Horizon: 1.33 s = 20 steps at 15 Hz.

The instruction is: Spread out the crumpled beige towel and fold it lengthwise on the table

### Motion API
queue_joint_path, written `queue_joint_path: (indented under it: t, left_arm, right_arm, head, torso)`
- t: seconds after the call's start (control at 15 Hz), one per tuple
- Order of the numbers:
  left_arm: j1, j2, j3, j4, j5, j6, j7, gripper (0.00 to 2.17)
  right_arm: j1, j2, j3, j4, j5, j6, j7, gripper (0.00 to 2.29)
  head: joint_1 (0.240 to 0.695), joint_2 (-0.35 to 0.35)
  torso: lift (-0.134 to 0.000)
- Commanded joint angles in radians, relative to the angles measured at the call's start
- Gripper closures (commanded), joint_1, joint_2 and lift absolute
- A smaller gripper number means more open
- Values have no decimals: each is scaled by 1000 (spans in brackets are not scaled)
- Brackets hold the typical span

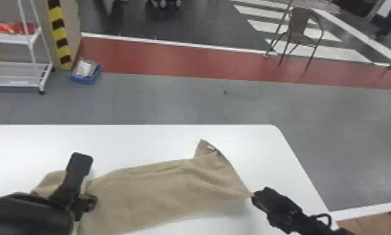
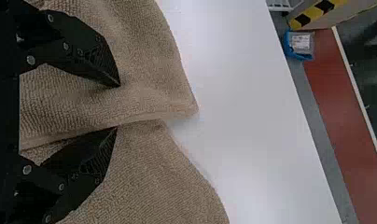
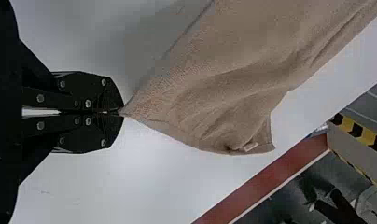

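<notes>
The beige towel (image 1: 160,190) lies wrinkled across the white table, its right corner drawn to a point at my right gripper (image 1: 253,197). A raised flap with a small tag stands near its far right end. My left gripper (image 1: 86,178) is over the towel's left part. In the left wrist view, my left gripper (image 2: 117,106) has its fingers apart, with an edge of the towel (image 2: 149,70) running between them. In the right wrist view, my right gripper (image 3: 121,112) is shut on the corner of the towel (image 3: 242,79), which stretches away from the fingertips.
The white table (image 1: 135,140) has its far edge beyond the towel and its right edge beside my right arm. On the floor behind are a blue bin (image 1: 85,75), a white rack (image 1: 16,73) and a chair (image 1: 299,28). A brown surface (image 1: 369,223) is at the lower right.
</notes>
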<state>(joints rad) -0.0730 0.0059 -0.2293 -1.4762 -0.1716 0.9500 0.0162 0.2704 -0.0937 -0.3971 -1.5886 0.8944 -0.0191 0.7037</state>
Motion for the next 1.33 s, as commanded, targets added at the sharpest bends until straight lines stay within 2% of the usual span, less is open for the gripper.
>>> queue_joint_path:
  t: [0.0,0.53,0.87,0.93,1.0,1.07,1.27]
  left_arm:
    - [5,3,18,-30,0,28,-1,549]
    - [33,5,91,-90,-2,34,-56,549]
    - [56,3,105,-136,0,37,-91,549]
    - [56,3,105,-136,-2,37,-101,694]
    - [58,3,113,-138,-2,40,-107,1112]
    - [62,3,128,-144,0,40,-105,1403]
    - [110,3,206,-246,18,40,-107,1409]
  right_arm:
    - [1,-3,-8,1,-3,0,0,1109]
    - [-11,-17,-75,18,-12,3,-1,1112]
    - [-14,-17,-65,32,-12,0,-1,1109]
    - [-14,-15,-62,32,-12,0,-1,1109]
    - [-14,-15,-62,32,-12,0,-1,1109]
    - [-16,-15,-63,32,-12,3,-1,1109]
    - [-31,-17,-85,35,-14,6,-9,1112]
  head:
    - [695,-274]
    - [695,-289]
    - [695,-294]
    - [695,-292]
    - [695,-292]
    - [695,-292]
    - [695,-278]
  torso:
    - [0]
    - [0]
    - [0]
    - [0]
    - [0]
    - [0]
    - [0]
